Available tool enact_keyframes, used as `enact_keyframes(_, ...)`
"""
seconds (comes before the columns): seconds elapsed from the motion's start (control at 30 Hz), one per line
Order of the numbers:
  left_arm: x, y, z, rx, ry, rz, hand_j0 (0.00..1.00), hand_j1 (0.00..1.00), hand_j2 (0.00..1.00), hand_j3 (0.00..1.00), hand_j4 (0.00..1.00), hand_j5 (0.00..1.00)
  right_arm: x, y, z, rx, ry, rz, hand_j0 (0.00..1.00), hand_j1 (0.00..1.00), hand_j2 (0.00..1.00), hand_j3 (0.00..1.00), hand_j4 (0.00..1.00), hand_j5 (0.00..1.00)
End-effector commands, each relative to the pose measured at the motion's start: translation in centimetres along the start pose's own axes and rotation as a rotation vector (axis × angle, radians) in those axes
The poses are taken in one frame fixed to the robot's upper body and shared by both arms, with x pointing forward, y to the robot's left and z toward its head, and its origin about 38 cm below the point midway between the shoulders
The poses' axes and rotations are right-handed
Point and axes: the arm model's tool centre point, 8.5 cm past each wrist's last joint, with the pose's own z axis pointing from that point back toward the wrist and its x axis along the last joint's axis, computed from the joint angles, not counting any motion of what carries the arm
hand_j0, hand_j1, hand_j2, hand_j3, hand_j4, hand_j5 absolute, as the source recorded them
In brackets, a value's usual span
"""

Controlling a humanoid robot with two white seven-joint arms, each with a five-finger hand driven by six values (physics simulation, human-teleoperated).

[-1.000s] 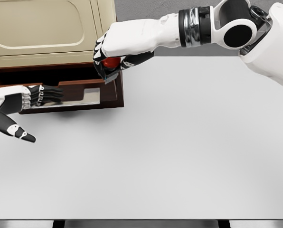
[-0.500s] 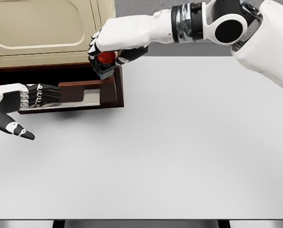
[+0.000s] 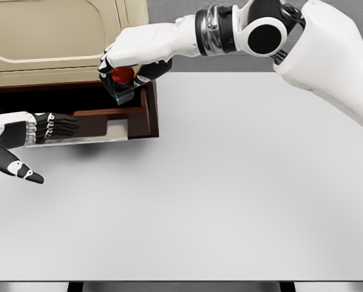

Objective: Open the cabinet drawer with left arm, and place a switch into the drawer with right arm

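Head view shows us the brown wooden drawer [image 3: 142,112] pulled out from the cream cabinet [image 3: 59,36] at the upper left, its front toward us and its right wall clear to see. Inside, we make out a dark interior and, outside on the front face, a pale, shiny patch; we cannot tell whether anything lies on the drawer floor.

Our right hand [image 3: 130,67] reaches in from the upper right and hangs over the drawer's back right corner. Its fingers are curled around the switch [image 3: 123,82], a small piece with a red round top and a dark base, which sits in the grasp just above the drawer opening, not resting inside it.

Our left hand [image 3: 47,128] comes in from the left edge and lies at the drawer's front, its dark fingers [image 3: 63,126] stretched flat along the front edge and touching it. The thumb [image 3: 23,172] points away over the table, well apart from the fingers. We see it holding nothing.

Beyond the drawer, the white table [image 3: 230,194] runs wide to the right and toward us, up to its near edge at the bottom of the picture. Only the right forearm crosses above the table's far edge, and the cabinet front rises right behind the drawer.
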Motion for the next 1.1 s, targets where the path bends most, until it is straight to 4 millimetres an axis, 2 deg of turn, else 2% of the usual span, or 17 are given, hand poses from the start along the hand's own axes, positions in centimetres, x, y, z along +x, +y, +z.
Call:
enact_keyframes(0.0,-5.9,-2.0,0.0,-0.077,0.261,-0.161,1.00,1.00,1.00,1.00,1.00,1.00,0.0,0.0,-0.1,-0.001,0.000,-0.007,0.43,0.43,0.43,0.43,0.43,0.43)
enact_keyframes(0.43,-5.7,-1.9,0.1,-0.073,0.255,-0.166,1.00,1.00,1.00,1.00,1.00,1.00,-0.5,-0.1,-0.5,-0.001,0.012,-0.019,0.45,0.45,0.45,0.45,0.45,0.45)
enact_keyframes(0.6,-5.3,-1.9,0.0,-0.078,0.218,-0.185,1.00,1.00,1.00,1.00,1.00,1.00,-0.8,0.2,-1.5,0.009,0.010,-0.033,0.46,0.46,0.46,0.46,0.46,0.46)
enact_keyframes(0.63,-5.3,-1.9,0.0,-0.079,0.216,-0.187,1.00,1.00,1.00,1.00,1.00,1.00,-0.9,0.3,-1.7,0.012,0.013,-0.038,0.47,0.47,0.47,0.47,0.47,0.47)
enact_keyframes(0.67,-5.3,-1.9,0.0,-0.079,0.214,-0.188,1.00,1.00,1.00,1.00,1.00,1.00,-1.0,0.4,-2.0,0.013,0.015,-0.044,0.57,0.57,0.57,0.57,0.57,0.57)
enact_keyframes(0.7,-5.3,-1.9,0.0,-0.079,0.214,-0.188,1.00,1.00,1.00,1.00,1.00,1.00,-1.0,0.4,-2.0,0.014,0.019,-0.047,0.70,0.70,0.70,0.70,0.70,0.70)
enact_keyframes(0.73,-5.3,-1.9,0.0,-0.079,0.214,-0.187,1.00,1.00,1.00,1.00,1.00,1.00,-1.7,0.5,-2.1,0.015,0.055,-0.073,1.00,1.00,1.00,1.00,1.00,1.00)
enact_keyframes(0.97,-5.1,-2.0,0.0,-0.082,0.196,-0.197,1.00,1.00,1.00,1.00,1.00,1.00,-1.4,0.6,-2.2,0.018,0.037,-0.058,1.00,1.00,1.00,1.00,1.00,1.00)
enact_keyframes(1.07,-5.1,-2.0,-0.1,-0.083,0.195,-0.197,1.00,1.00,1.00,1.00,1.00,1.00,-0.7,1.0,-3.0,0.040,0.003,-0.040,1.00,1.00,1.00,1.00,1.00,1.00)
